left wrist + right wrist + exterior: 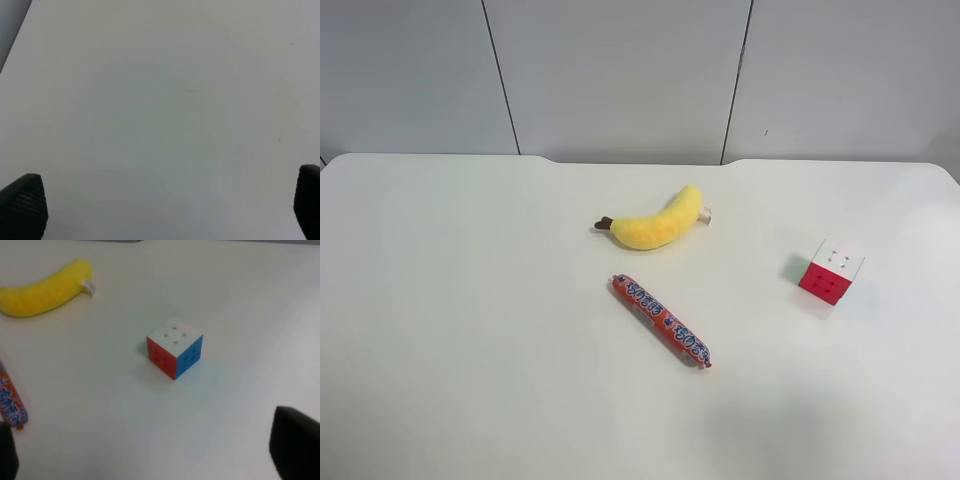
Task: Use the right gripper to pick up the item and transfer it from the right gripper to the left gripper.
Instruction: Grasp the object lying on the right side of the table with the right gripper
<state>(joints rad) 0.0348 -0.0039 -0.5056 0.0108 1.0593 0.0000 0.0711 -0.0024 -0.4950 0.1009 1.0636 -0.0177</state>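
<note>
The item, a small puzzle cube (831, 271) with a white top and a red side, rests on the white table toward the exterior high view's right. The right wrist view shows the same cube (175, 347) with white, red and blue faces, lying ahead of my right gripper (150, 455). That gripper's black fingertips (295, 447) sit far apart at the picture's corners, open and empty, well short of the cube. My left gripper (165, 207) is open too, over bare table, with nothing between its fingertips (22, 205). Neither arm appears in the exterior high view.
A yellow plush banana (658, 222) lies near the table's middle, with an orange-red sausage stick (661, 320) slanted just below it. Both also show in the right wrist view, the banana (45, 289) and the sausage stick (10, 400). Grey wall panels stand behind the table (470, 330).
</note>
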